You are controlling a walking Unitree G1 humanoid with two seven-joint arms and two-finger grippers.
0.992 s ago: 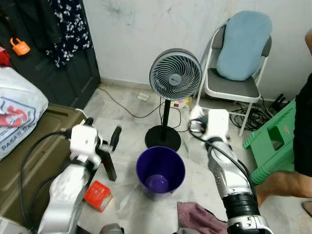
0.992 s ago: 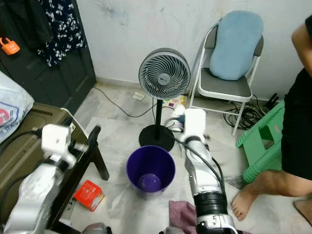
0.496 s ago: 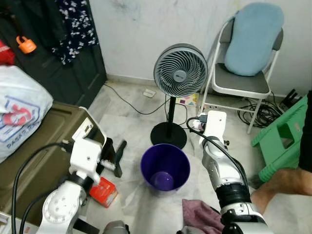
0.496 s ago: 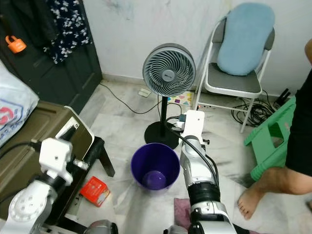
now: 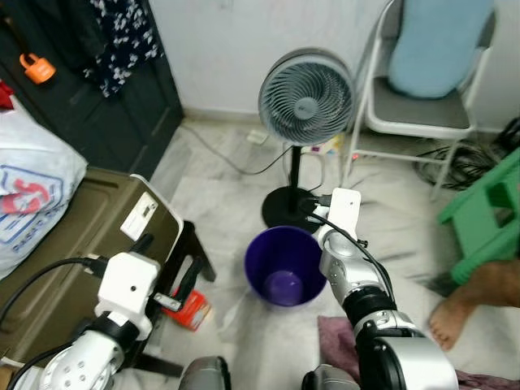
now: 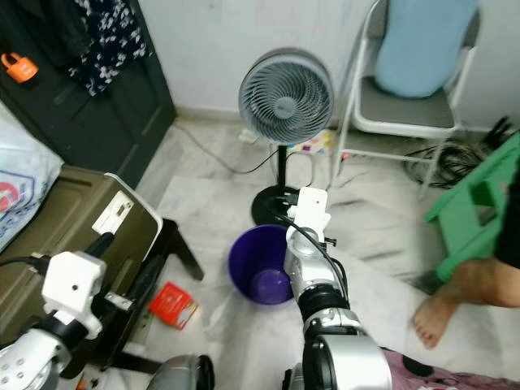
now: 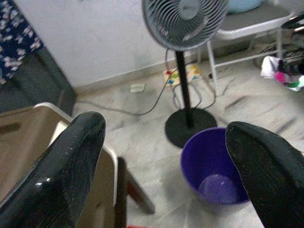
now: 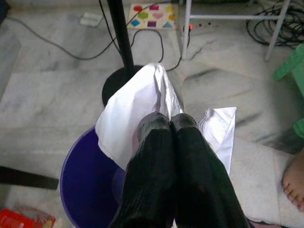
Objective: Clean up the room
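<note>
since half a second ago the whole view has dropped and slid forward, so that's the camera moving, but the right arm has also pulled in closer over the purple bin (image 5: 285, 266), and that reads to me like the drop is about to happen.

the right gripper (image 8: 170, 119) has its two black fingers pressed tight together on a white sheet (image 8: 134, 110), thin and crinkly, maybe paper or plastic wrap, hard to say which. it drapes out on both sides of the fingertips. the bin mouth sits below and a bit to one side of them, not dead under, so a small shift first seems wise or the floppy sheet could catch the rim.

the bin is smooth, round, glossy plastic, tapering down. beyond the fingertips stands the fan (image 5: 306, 88), round grille on a thin black pole with a flat disc base.

left gripper (image 7: 166, 156) is spread wide, rounded matte fingers holding nothing, hanging by the olive case (image 5: 75, 244). a small red box (image 5: 188, 307) lies on the marble floor (image 5: 227, 195), looks like the next pickup.
</note>
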